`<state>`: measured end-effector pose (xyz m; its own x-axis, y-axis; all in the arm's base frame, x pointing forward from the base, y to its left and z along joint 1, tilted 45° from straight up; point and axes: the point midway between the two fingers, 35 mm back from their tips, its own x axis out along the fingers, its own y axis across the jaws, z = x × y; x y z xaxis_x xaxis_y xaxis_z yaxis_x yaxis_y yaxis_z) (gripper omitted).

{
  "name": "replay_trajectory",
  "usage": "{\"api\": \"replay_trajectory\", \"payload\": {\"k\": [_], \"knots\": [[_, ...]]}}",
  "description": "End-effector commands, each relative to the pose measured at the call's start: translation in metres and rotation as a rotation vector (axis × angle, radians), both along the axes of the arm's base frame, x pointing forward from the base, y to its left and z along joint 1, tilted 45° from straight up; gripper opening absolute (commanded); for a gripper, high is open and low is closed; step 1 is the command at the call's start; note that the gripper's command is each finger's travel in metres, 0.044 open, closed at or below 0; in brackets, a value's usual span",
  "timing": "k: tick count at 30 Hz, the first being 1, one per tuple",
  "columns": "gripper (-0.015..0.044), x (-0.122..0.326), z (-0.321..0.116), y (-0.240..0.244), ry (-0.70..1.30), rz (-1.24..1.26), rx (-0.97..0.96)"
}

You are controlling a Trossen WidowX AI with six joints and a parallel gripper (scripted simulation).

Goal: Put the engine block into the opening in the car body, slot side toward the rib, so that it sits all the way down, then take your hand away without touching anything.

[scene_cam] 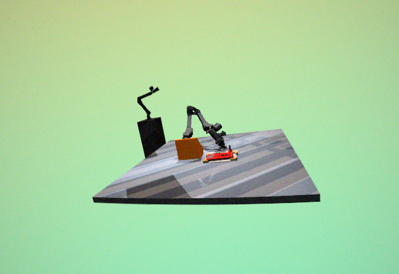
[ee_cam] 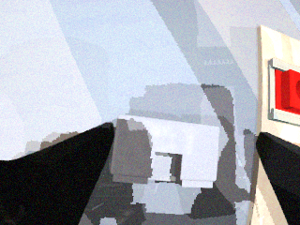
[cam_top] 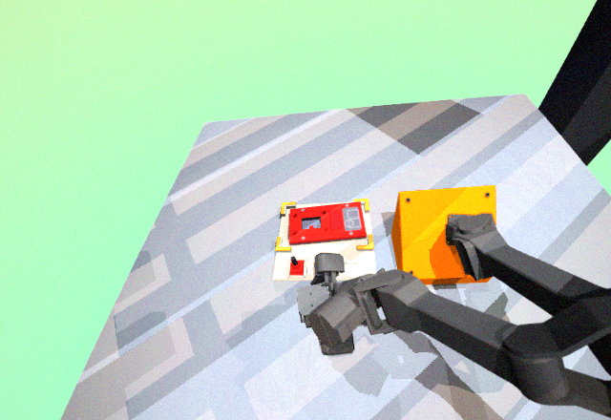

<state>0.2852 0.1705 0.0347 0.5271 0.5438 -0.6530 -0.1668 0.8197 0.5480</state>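
1. While the jaws of the gripper [cam_top: 315, 302] [scene_cam: 224, 146] [ee_cam: 187, 130] stand wide apart with nothing clamped, the pale engine block [ee_cam: 199, 147] lies on the table [cam_top: 221, 169] [scene_cam: 225, 180] [ee_cam: 28, 70], outside the car body.
2. In the wrist view, the block appears in the span between the two fingertips, off-centre: its left edge is just beside the left-hand tip in the picture, with a wider gap to the right-hand one. Whether that nearer tip touches it, I cannot tell.
3. The block's slot faces the bottom of the wrist view, and its left part is in shadow.
4. From the top, the arm crowds that spot, and I cannot pick the block out with certainty.
5. The red car body [cam_top: 335, 223] [scene_cam: 216, 156] rests on a white board [cam_top: 323, 252] [ee_cam: 264, 47] between yellow corner pieces, its opening unfilled.
6. A small red piece with a black knob [cam_top: 296, 268] sits on the same board, near the gripper.
7. An orange box [cam_top: 424, 228] [scene_cam: 188, 149] stands beside the board, apart from it.
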Motion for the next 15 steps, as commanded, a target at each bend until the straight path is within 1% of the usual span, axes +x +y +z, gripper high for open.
{"api": "replay_trajectory", "payload": {"k": [1,8,15], "knots": [[0.044,0.007,0.001,-0.002,0.107,0.107,-0.04],[0.044,0.005,0.012,-0.014,0.282,0.242,-0.037],[0.044,-0.002,0.037,-0.03,0.454,0.341,0.054]]}}
